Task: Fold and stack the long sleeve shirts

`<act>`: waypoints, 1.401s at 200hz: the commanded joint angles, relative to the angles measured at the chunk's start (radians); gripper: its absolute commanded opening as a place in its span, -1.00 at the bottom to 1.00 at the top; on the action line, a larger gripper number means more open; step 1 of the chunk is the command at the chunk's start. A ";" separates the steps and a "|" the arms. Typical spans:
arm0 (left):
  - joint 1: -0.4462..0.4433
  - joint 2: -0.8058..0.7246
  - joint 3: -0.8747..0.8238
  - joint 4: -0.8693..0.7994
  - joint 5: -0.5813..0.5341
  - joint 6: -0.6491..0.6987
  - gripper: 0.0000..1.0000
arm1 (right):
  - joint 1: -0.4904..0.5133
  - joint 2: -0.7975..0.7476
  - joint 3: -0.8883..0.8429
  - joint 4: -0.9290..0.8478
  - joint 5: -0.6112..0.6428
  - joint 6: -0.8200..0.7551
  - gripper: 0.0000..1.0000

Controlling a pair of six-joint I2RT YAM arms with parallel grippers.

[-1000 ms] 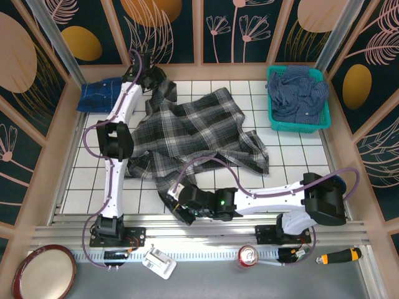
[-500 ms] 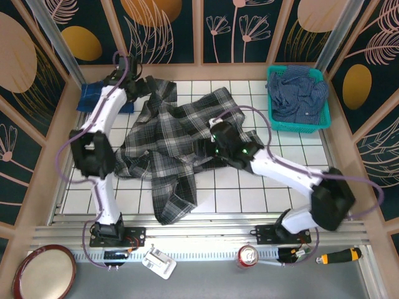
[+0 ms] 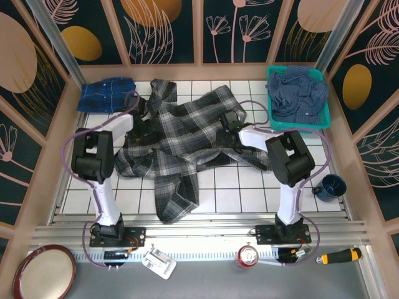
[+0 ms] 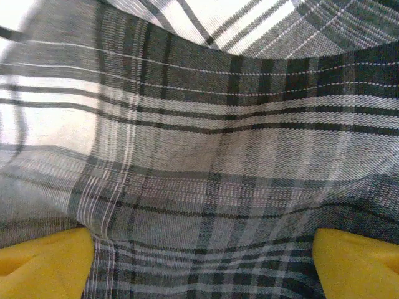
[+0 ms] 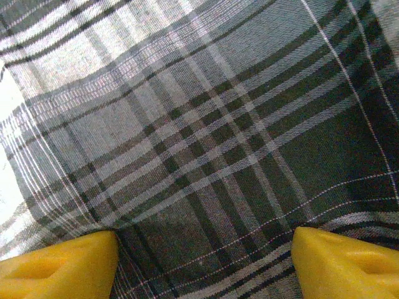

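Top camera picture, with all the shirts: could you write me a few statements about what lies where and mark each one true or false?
1. The grey plaid shirt lies spread out and unfolded in the middle of the table. True.
2. The bright blue plaid shirt sits in the teal basket. False: it lies folded at the table's far left corner, and the basket holds the dull navy shirt.
3. The left gripper and right gripper are over the grey plaid cloth, fingers apart. True.
4. A dark blue mug stands on the grey plaid shirt. False: it stands near the table's right edge, apart from that shirt.
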 commanded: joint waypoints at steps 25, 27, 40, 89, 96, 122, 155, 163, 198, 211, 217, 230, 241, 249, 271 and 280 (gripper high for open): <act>-0.015 0.266 0.373 0.020 0.042 0.035 -0.15 | -0.084 0.012 -0.066 -0.020 0.075 0.165 0.54; -0.014 0.281 0.395 0.014 0.045 0.037 -0.22 | -0.086 0.005 -0.072 -0.013 0.069 0.170 0.54; -0.016 0.360 0.526 -0.020 0.060 0.040 -0.57 | -0.099 -0.026 -0.105 0.017 0.057 0.184 0.55; -0.010 0.561 1.019 -0.218 0.075 0.075 -0.61 | -0.022 -0.125 -0.038 -0.038 0.048 0.079 0.59; -0.004 0.532 1.024 -0.244 0.063 0.079 -0.53 | 0.016 -0.158 -0.036 -0.055 0.076 0.062 0.62; 0.005 0.241 0.705 -0.203 -0.034 0.091 0.46 | 0.192 -0.244 -0.029 -0.090 0.135 0.025 0.68; 0.017 -0.085 0.237 -0.090 -0.079 0.089 0.84 | 0.459 -0.233 -0.032 0.108 -0.003 -0.098 0.74; 0.017 -0.129 0.156 -0.093 -0.097 0.076 0.84 | 0.502 -0.185 -0.002 0.131 -0.059 -0.113 0.74; 0.035 -0.238 -0.152 -0.019 -0.144 0.006 0.86 | 0.611 0.030 0.169 0.054 0.042 -0.108 0.75; 0.036 -0.237 -0.192 -0.028 -0.184 -0.013 0.86 | 0.624 0.068 0.179 0.055 0.074 -0.121 0.74; 0.038 -0.235 -0.210 -0.025 -0.197 -0.021 0.86 | 0.624 0.080 0.188 0.047 0.070 -0.122 0.71; 0.045 -0.228 -0.246 0.009 -0.186 -0.034 0.85 | 0.629 0.099 0.195 0.040 0.060 -0.122 0.63; 0.049 -0.201 -0.254 0.030 -0.180 -0.046 0.82 | 0.635 0.116 0.194 0.042 0.051 -0.135 0.49; 0.049 -0.173 -0.248 0.039 -0.185 -0.053 0.77 | 0.640 0.131 0.200 0.029 0.062 -0.141 0.30; 0.054 -0.088 -0.190 0.045 -0.174 -0.066 0.44 | 0.659 0.152 0.211 -0.026 0.111 -0.164 -0.44; 0.055 -0.067 -0.165 0.052 -0.170 -0.072 0.22 | 0.668 0.136 0.200 -0.030 0.119 -0.177 -0.67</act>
